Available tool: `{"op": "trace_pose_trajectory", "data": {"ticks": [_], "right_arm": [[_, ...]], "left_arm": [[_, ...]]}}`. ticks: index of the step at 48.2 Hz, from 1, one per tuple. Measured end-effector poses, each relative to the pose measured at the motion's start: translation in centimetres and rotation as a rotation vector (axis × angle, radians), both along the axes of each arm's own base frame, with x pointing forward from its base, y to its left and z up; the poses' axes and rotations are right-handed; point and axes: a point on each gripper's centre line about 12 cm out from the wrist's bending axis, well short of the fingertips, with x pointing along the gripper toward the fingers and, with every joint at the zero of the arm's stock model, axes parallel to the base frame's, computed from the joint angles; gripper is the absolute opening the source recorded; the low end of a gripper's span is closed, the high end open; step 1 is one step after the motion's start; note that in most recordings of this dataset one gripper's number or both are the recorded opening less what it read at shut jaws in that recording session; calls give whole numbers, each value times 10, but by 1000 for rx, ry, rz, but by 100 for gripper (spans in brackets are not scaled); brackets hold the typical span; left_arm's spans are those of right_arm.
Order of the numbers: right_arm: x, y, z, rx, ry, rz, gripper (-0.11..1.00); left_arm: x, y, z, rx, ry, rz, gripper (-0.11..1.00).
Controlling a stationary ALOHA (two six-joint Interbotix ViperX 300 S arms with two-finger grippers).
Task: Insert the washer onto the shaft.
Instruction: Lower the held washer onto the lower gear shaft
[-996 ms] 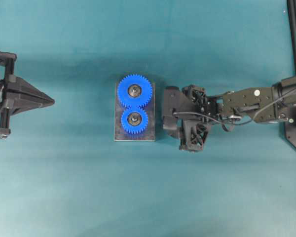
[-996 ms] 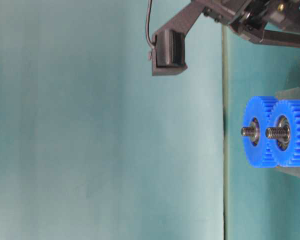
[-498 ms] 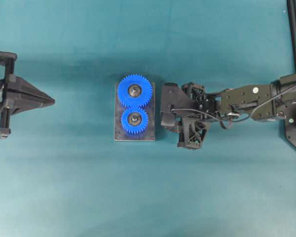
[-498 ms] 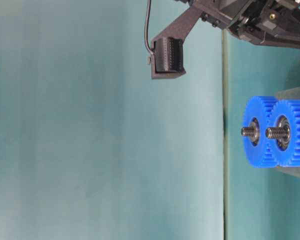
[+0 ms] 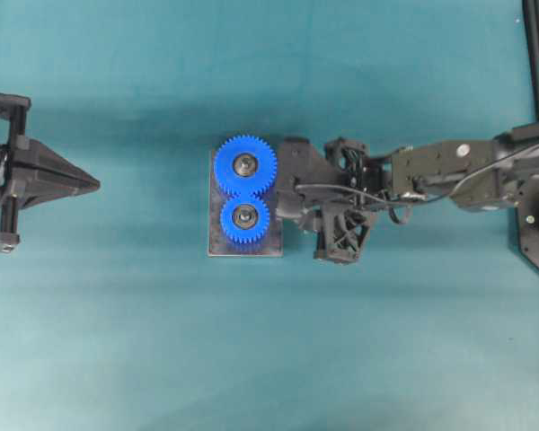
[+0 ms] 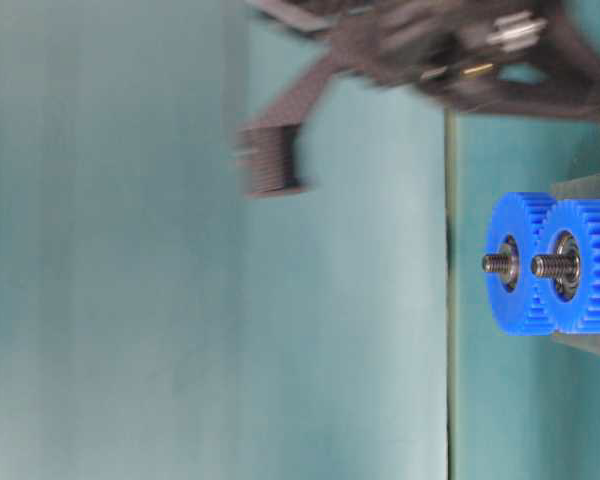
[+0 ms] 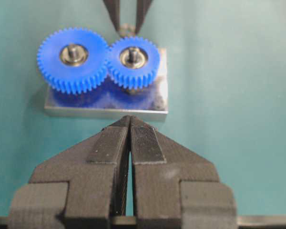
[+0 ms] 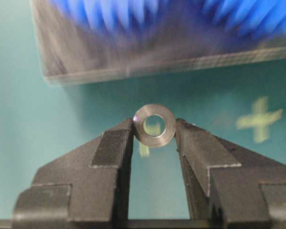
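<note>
Clearly, the right gripper (image 8: 155, 130), pinching the washer (image 8: 155, 125) by its rim only, risks dropping it near the 2 shafts (image 7: 132, 54).

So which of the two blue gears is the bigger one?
The larger blue gear, the upper one in the overhead view. It has more teeth and a wider rim than the smaller blue gear meshed beside it.

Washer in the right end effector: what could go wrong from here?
1. The washer is pinched only at its rim by the tips of the right end effector; a knock against a blue gear could tilt or drop it.
2. Its hole is barely wider than a threaded shaft, so a small misalignment could catch it on the threads.
3. Two shafts stand close together; it could land on the wrong one.
</note>
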Motion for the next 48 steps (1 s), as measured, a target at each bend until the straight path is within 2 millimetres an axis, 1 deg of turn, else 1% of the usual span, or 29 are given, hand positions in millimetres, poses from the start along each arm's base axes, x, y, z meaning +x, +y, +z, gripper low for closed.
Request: {"op": "trace_pose_trajectory", "data": {"ticks": [9,19,22,29,37,48], "right_arm": [[10,1,29,-1,-20,4,31],[26,1,49,-4,-72,6,31],[31,1,51,-6,-80,7,31],[44,1,48,-6,-75,8,31],[54,2,42,-6,-69,13,31],[64,3,40,-6,-72,14,31]], "left_arm": [[0,0,0,0,2,-2,1],[0,0,0,0,2,0,1],[0,0,0,0,2,-1,1],[0,0,0,0,2,0,1],[0,0,0,-1,2,1,1],[0,0,0,-1,2,-1,1]]}}
